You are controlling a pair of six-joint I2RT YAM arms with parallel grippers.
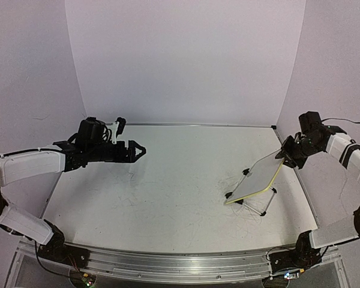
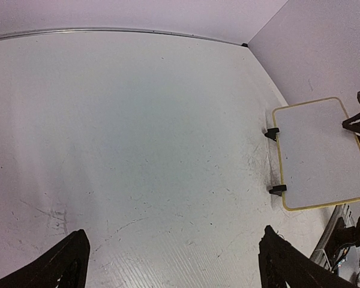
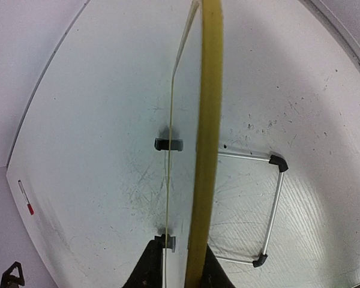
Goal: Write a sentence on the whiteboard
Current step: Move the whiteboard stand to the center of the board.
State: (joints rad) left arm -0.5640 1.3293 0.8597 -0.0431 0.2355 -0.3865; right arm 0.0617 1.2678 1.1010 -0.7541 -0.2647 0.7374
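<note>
The whiteboard (image 1: pixel 258 177), white with a pale yellow rim, leans tilted on its wire stand (image 1: pixel 267 207) at the right of the table. Its face (image 2: pixel 321 153) looks plain white, and no sentence is visible on it. My right gripper (image 1: pixel 287 154) is at the board's upper edge. In the right wrist view its fingers straddle the yellow rim (image 3: pixel 207 120), slightly open (image 3: pixel 180 247), with a thin gap on the left side. My left gripper (image 1: pixel 139 149) hovers over the left of the table, wide open (image 2: pixel 174 234) and holding nothing.
A marker with a red end (image 3: pixel 25 197) lies by the table's far edge in the right wrist view. The tabletop (image 1: pixel 168 192) is covered with faint scribbles. The stand's metal legs (image 3: pixel 279 198) stick out behind the board. Walls enclose the table on three sides.
</note>
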